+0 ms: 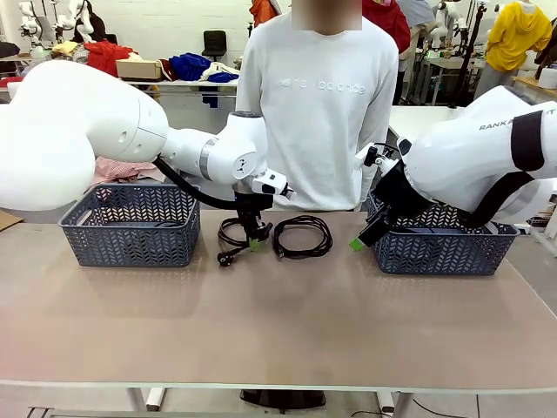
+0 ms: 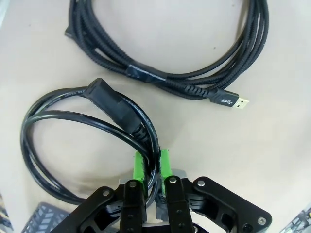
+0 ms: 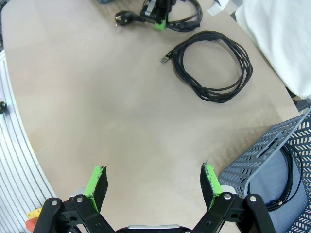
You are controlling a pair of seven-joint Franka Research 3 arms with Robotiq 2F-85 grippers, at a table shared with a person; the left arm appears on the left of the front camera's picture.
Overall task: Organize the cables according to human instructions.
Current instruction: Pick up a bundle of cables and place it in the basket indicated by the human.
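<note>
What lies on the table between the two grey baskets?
In the front view, two coiled black cables: a power cord pinched by the left tool, and a USB cable lying free.

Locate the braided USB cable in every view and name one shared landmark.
Front view: USB cable coiled at the table's far middle.
Left wrist view: USB cable sweeps across the top, gold plug at right.
Right wrist view: USB cable coiled upper right of centre.
Shared landmark: the smooth power cord beside it, pinched in the left jaws.
</note>
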